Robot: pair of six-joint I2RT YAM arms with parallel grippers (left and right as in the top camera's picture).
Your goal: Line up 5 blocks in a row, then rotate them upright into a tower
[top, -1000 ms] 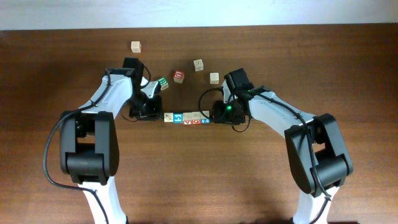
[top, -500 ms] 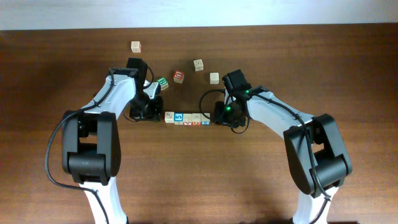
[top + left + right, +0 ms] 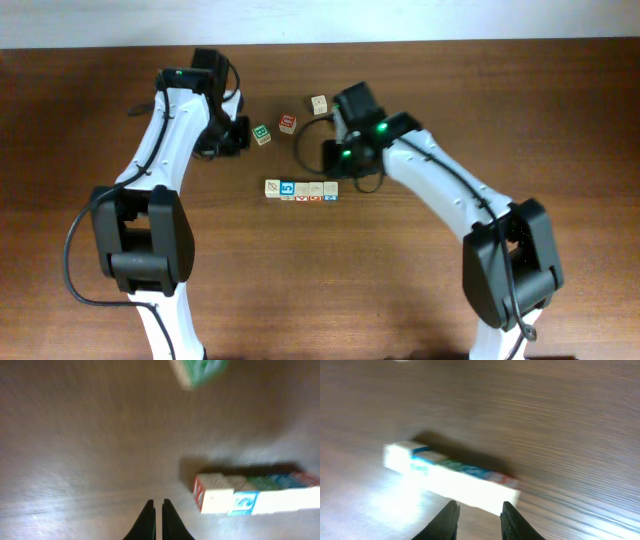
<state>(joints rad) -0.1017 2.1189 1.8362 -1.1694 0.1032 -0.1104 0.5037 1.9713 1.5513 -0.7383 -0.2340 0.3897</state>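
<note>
Several pale alphabet blocks (image 3: 301,189) lie side by side in one straight row at the table's middle. In the left wrist view the row (image 3: 255,494) lies to the right of my left gripper (image 3: 157,506), which is shut and empty. In the left wrist view the left gripper (image 3: 238,138) hovers beside a green-faced block (image 3: 262,133), seen blurred (image 3: 200,371) ahead of the fingers. My right gripper (image 3: 479,507) is open with nothing between its fingers, and the row (image 3: 455,475) lies just beyond them. From above, the right gripper (image 3: 330,160) sits behind the row's right end.
A red-faced block (image 3: 287,123) and a pale block (image 3: 319,103) lie loose behind the row. The table's far edge (image 3: 420,42) runs along the top. Both arms reach in from the near side.
Both grippers have pulled back from the ends of the row toward the far side. The left jaws have closed, the right jaws have narrowed. The row has not moved.
</note>
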